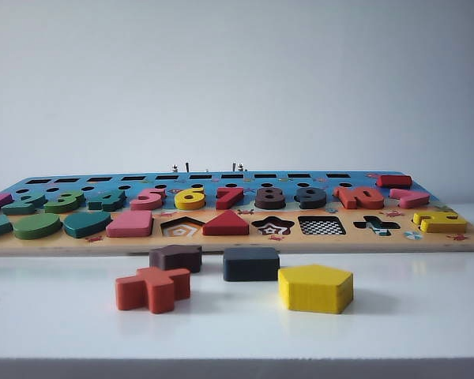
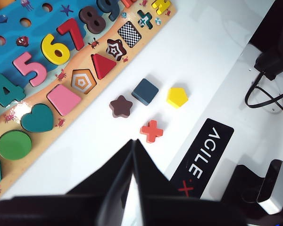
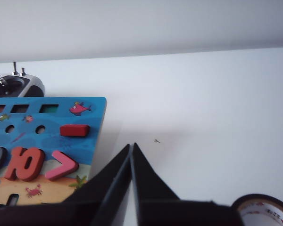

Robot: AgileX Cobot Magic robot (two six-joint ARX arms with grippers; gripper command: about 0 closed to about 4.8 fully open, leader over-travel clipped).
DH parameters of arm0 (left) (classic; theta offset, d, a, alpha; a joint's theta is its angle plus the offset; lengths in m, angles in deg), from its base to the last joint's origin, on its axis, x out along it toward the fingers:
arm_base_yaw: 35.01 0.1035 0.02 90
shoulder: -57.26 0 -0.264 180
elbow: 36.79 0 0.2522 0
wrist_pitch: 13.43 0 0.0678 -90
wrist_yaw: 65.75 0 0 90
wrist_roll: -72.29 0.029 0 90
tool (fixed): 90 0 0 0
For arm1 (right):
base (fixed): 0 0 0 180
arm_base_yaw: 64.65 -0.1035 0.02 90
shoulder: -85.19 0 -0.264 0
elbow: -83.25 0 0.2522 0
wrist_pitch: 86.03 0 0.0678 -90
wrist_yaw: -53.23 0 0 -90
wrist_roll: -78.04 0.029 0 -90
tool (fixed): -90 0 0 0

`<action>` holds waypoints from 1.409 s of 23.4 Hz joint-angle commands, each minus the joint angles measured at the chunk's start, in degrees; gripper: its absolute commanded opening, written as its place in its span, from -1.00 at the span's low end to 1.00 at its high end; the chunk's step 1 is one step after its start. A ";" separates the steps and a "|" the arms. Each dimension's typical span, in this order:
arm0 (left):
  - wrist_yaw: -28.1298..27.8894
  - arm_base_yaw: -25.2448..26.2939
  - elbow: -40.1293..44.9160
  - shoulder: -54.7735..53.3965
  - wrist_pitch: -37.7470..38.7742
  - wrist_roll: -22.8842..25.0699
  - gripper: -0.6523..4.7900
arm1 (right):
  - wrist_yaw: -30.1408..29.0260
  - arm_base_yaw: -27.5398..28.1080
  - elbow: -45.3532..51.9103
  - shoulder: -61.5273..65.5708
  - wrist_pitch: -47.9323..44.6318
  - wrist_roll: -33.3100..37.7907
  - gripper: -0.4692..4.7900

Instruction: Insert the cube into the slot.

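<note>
Cube: the dark navy square block (image 1: 251, 264) lies flat on the white table (image 1: 411, 316), lower centre of the exterior view, just in front of the board's near edge. Nothing touches it.
Neighbours: a brown star block (image 1: 175, 257) sits just to its left, a yellow pentagon block (image 1: 315, 288) to its lower right, and an orange cross block (image 1: 152, 288) further lower left. All four loose pieces stand apart, probably so each can be picked without nudging another.
Slot: the square cutout with the checkerboard bottom (image 1: 321, 226) is empty, in the board's front row right of centre, between the star cutout (image 1: 272, 227) and the cross cutout (image 1: 377, 225). It lies just up and right of the cube, so I judge the carry to be short.
Puzzle board: the board (image 1: 237, 245) fills the middle band of the exterior view, most of its pieces already seated.
Left gripper: the left gripper (image 2: 133, 143) has its black fingers pressed together, holding nothing; in its own view it hangs above the table with the cube (image 2: 145, 91) up-frame, apart from it.
Right gripper: the right gripper (image 3: 131, 147) is also closed and empty, over bare table by the board's far corner.
Cube's look: flat, matte, rounded corners, no markings visible.
Stage: the grasp has not begun; the jaws must part first.
</note>
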 commanded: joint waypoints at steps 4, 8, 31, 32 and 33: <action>0.48 0.13 -0.79 -1.79 -2.03 0.37 -0.69 | -0.07 -7.39 -12.28 12.35 0.96 0.57 -0.83; 0.48 0.13 -0.79 -1.88 -4.76 0.15 -0.69 | -0.09 -11.74 -18.78 18.36 6.80 0.52 -0.83; 0.46 0.13 -0.74 -1.90 -5.62 0.20 -0.69 | -5.99 -41.05 -46.23 51.84 41.18 -39.52 0.29; 0.46 0.13 -0.74 -1.90 -5.60 0.20 -0.69 | -5.25 -41.70 -46.23 52.65 40.83 -40.00 0.29; 0.46 0.13 -0.74 -1.90 -5.62 0.20 -0.69 | -4.66 -42.29 -46.23 53.55 40.33 -40.26 0.29</action>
